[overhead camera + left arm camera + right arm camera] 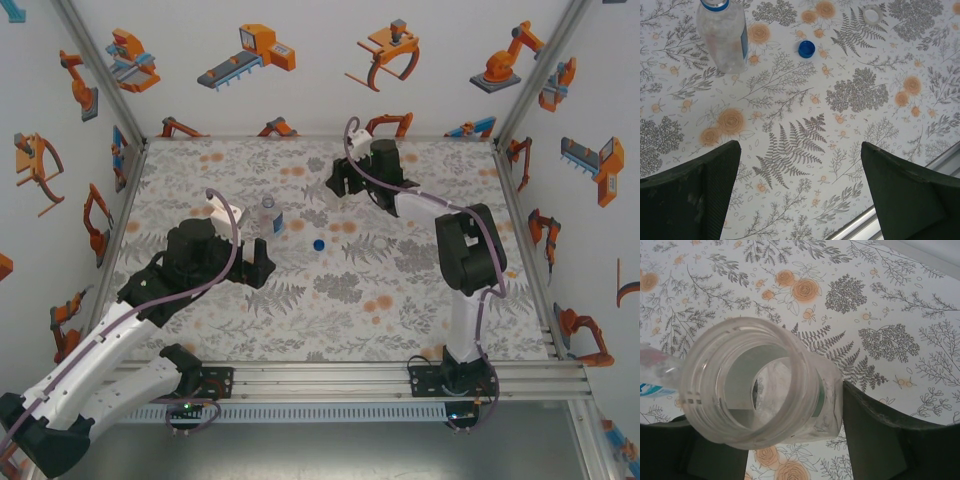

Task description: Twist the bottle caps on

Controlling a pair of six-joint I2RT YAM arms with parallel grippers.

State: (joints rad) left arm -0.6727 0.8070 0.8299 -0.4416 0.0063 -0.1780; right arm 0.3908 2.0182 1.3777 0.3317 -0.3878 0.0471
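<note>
Closest up, the uncapped green-labelled bottle [812,390] sat between the fingers of the right gripper [765,410], which were clamped on its clear wall, its open mouth facing the wrist camera. That pair stood beyond the blue cap [318,243], toward the back wall. Left of the blue cap, apart from it, a blue-labelled bottle [268,215] stood upright. The left gripper [258,262] hovered left of and nearer than the cap, released, jaws spread wide. A white cap [871,14] lay near the blue cap, on the side away from that bottle. Right of the blue cap, the floral table [400,310] ran on to the aluminium rail [400,372].
</note>
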